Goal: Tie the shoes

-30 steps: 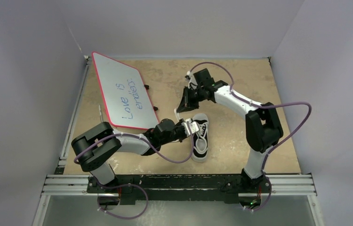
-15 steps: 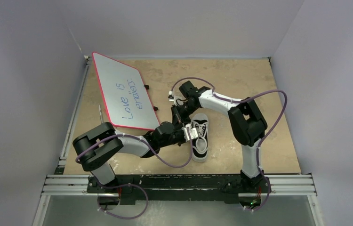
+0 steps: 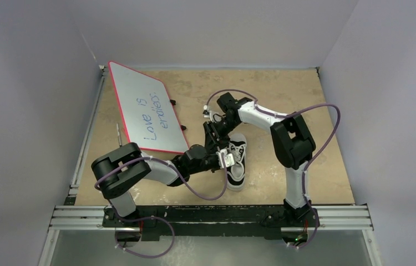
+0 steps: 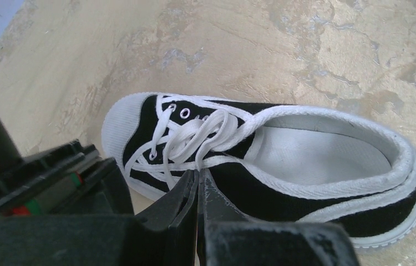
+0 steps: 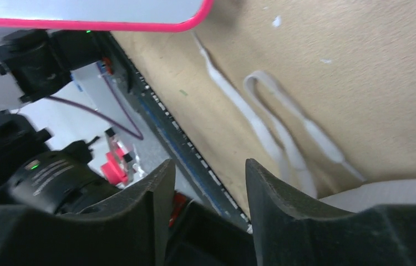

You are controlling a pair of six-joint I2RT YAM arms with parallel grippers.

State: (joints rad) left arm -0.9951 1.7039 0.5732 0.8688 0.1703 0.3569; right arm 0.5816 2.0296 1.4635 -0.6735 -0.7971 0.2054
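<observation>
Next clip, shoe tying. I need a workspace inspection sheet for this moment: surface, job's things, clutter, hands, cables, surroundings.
Surface: tan board, scuffed with pale patches.
Job's things: black-and-white sneaker lying flat; laces threaded, no bow seen; loose lace ends lying on the board.
Clutter: pink-edged whiteboard with blue handwriting, left of the sneaker.
Hands: left hand shut, tips at the laces; right hand open, holding nothing, near the lace ends.
Cables: purple cables loop along both arms; one loop hangs close to the sneaker's heel.
Surroundings: plain walls on three sides; metal rail at the near edge.
</observation>
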